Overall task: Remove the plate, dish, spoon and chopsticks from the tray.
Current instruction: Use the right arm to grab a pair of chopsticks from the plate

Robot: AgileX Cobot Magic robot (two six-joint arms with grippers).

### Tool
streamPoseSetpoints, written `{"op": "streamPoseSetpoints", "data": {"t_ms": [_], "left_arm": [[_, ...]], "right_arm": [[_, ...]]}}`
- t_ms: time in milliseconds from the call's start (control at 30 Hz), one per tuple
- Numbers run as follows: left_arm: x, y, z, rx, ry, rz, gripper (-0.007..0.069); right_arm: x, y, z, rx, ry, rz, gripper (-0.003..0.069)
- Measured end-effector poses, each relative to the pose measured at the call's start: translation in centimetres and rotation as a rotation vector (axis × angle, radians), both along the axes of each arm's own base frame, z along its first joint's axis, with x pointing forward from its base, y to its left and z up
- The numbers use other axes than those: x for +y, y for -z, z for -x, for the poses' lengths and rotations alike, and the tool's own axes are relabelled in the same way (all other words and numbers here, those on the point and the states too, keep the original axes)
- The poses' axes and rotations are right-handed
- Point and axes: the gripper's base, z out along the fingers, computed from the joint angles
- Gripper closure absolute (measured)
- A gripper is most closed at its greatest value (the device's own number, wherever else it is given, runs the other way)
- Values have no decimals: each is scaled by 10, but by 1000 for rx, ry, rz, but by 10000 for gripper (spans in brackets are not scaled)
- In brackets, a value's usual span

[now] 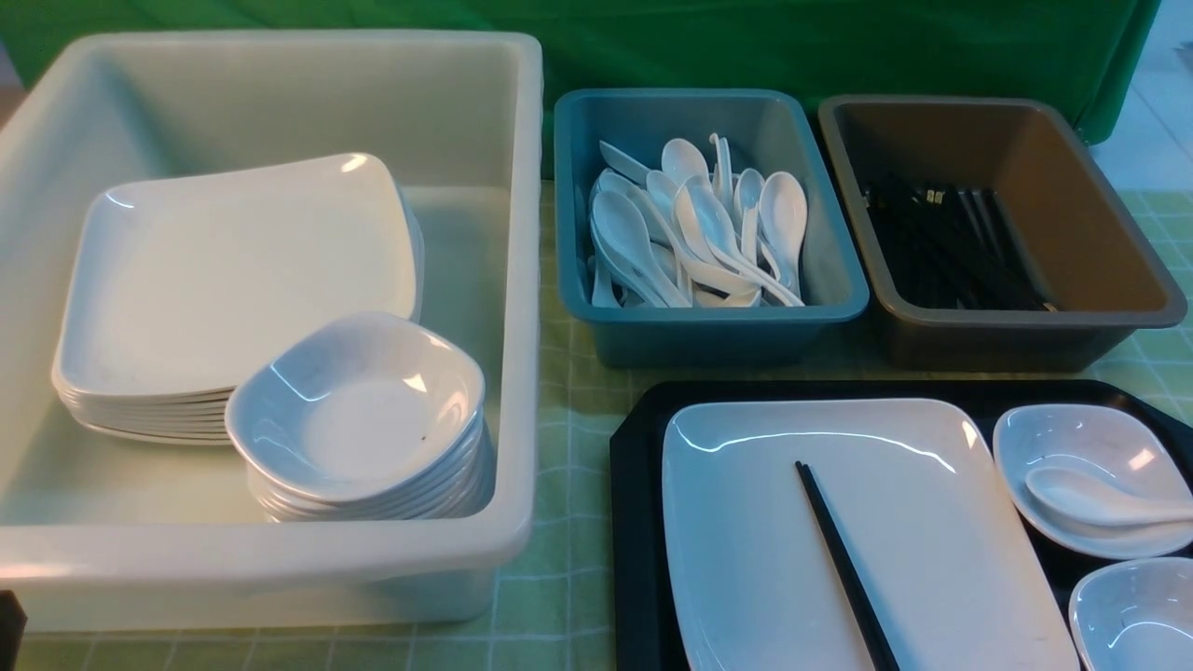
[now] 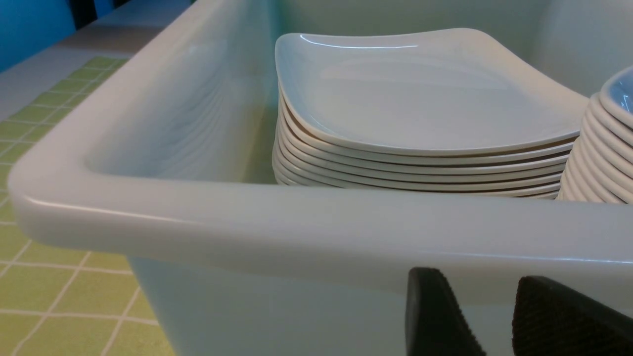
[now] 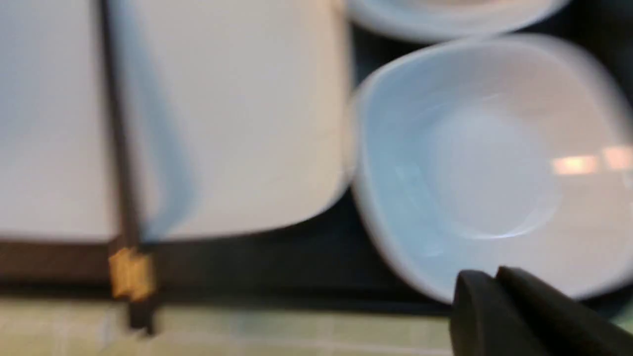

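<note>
The left gripper (image 2: 477,277) shows only the ends of its two fingers. Both are matte black and wedge-shaped, broad at the base and narrowing to blunt, rounded tips. One finger (image 2: 435,316) looks fairly smooth, with a faint sheen along its edge. The other finger (image 2: 559,316) has a fine, grainy, knurled texture across its face.

The right gripper (image 3: 487,277) is blurred: two black, rounded, tapering fingers whose surface detail cannot be read.

At seven o'clock in the front view, hard against the edge, sits a small black sliver (image 1: 9,624). Whether it belongs to the left arm cannot be told.
</note>
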Motion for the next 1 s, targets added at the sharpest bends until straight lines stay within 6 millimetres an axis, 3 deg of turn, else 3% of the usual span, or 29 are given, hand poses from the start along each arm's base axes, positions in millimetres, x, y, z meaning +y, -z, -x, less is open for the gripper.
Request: {"op": "streamPoseSetpoints", "data": {"t_ms": [267,467,600,733,800,1000], "left_arm": [[0,0,0,0,0,0,401],[0,0,0,0,0,0,401],[0,0,0,0,0,0,401],[0,0,0,0,0,0,401],[0,0,0,0,0,0,401],[0,0,0,0,0,0,401]], "right_arm": [[17,34,-35,217,-169,-134,491],[40,29,-56,242,-283,-86,459],[72,9,-76,194,-371,85,386],[97,3,-87,170,-413,164,315],[121,5,-92,175,-453,183,291],[156,30,-97,262,-492,211,283]]}}
